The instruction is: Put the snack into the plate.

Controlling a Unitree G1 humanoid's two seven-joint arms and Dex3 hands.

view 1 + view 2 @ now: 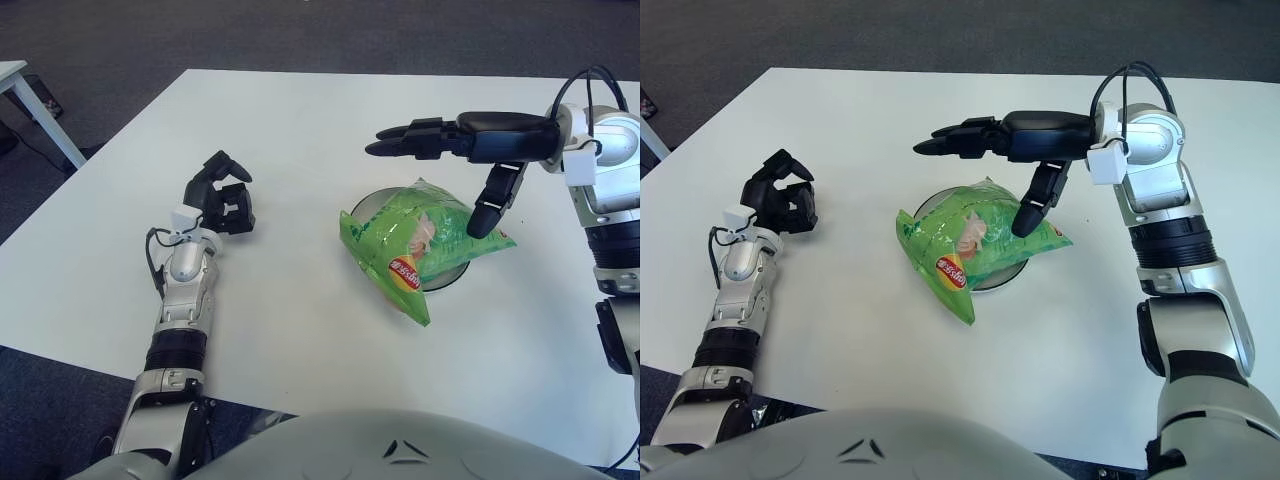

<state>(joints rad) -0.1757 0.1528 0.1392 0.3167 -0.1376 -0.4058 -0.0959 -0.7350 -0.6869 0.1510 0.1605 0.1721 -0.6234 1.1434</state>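
Right hand [470, 160] above the green snack [420, 240], fingers spread and holding nothing, snack lying across the plate [366, 205] on the white counter [300, 130], left hand [222, 197] well off to the left, fingers curled, empty.

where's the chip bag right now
The green chip bag lies on the plate at centre-right of the white table, hanging over its near edge, just below the open right robot hand; the left robot hand shows far left.
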